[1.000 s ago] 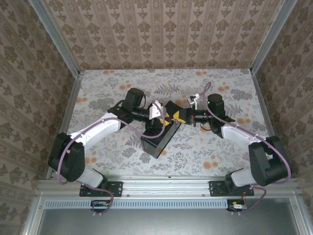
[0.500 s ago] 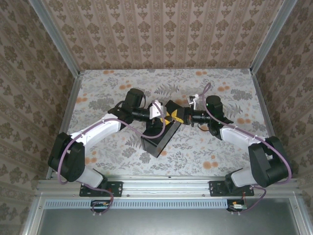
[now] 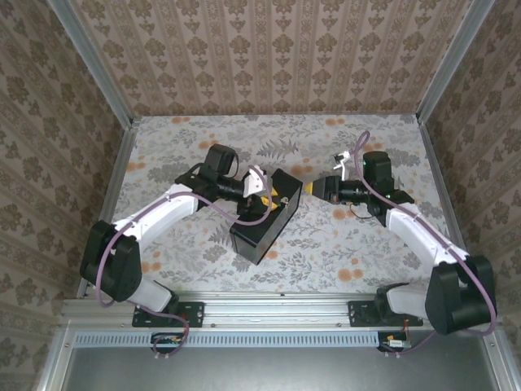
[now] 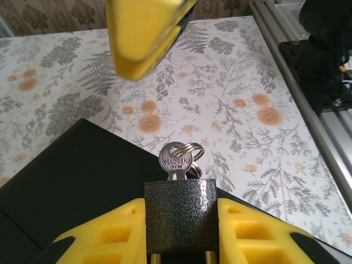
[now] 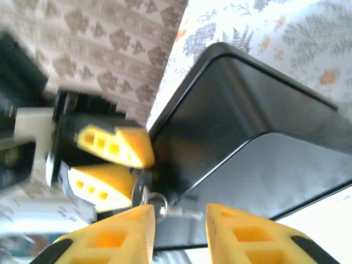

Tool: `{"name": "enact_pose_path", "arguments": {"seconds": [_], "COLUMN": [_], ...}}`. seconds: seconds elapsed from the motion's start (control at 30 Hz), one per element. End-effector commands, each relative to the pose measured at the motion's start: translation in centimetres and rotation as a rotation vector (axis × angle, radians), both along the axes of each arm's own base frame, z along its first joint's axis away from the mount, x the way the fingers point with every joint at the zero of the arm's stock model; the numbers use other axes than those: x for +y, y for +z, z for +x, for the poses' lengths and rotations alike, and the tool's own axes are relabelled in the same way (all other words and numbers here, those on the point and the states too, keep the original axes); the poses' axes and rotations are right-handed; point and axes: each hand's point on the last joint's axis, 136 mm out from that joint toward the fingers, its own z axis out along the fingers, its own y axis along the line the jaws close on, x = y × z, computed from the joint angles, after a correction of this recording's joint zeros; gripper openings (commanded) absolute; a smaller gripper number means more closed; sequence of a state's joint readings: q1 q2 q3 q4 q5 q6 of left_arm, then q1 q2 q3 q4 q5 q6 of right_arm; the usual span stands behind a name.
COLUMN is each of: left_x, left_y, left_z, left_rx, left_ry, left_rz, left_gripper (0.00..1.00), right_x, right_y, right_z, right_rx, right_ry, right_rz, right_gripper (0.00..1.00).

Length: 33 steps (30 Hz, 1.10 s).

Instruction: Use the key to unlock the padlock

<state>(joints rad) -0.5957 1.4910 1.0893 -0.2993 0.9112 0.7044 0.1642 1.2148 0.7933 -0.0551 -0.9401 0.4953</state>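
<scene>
Showing illegible lettering, key (image 4: 176,160) in padlock (image 4: 180,213)

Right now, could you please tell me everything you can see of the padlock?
The padlock has a blocky, dark grey body with a speckled, metal-looking finish. What look like two brassy shackle legs show at its near end, but the loop is out of frame, so I cannot tell whether it is locked. The left gripper has its yellow jaws shut on the body's two sides, holding it over the black box. A silver key with rings sits in its far end.
</scene>
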Motion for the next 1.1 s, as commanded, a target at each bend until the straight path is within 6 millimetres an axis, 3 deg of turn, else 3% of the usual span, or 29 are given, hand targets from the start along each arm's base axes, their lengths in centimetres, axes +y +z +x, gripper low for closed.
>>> {"name": "enact_pose_path", "arguments": {"seconds": [0.0,0.1,0.2,0.33,0.5,0.63,1.07], "left_x": [0.0,0.2,0.5,0.5,0.8,1.1,1.3], "left_y": [2.3,2.4,2.7,2.9,2.8,2.9,3.0], "left_z": [-1.2,-1.4,-1.3,-1.3,-1.2,-1.2,-0.9], "left_rx": [0.037,0.061,0.079,0.082,0.085,0.088,0.104], "left_ry": [-0.089,-0.106,-0.109,-0.111,-0.108,-0.109,-0.118], "left_rz": [-0.063,-0.066,-0.068,-0.079,-0.074,-0.078,-0.079], "left_gripper": [0.24,0.24,0.24,0.24,0.24,0.23,0.23], "right_x": [-0.4,-0.2,1.4,3.6,5.1,5.1,6.6], "right_y": [2.1,2.8,2.2,-0.6,-0.8,-2.2,-1.1], "right_z": [-1.3,-1.7,-2.6,-2.5,-0.7,0.4,-1.5], "right_rx": [-0.425,-0.684,-0.786,-0.860,-0.953,-0.983,-1.085], "right_ry": [0.092,0.095,0.214,0.334,0.276,0.248,0.261], "right_rz": [-0.146,-0.193,-0.232,-0.351,-0.374,-0.499,-0.554], "right_gripper": [0.29,0.31,0.37,0.41,0.43,0.43,0.40]}}
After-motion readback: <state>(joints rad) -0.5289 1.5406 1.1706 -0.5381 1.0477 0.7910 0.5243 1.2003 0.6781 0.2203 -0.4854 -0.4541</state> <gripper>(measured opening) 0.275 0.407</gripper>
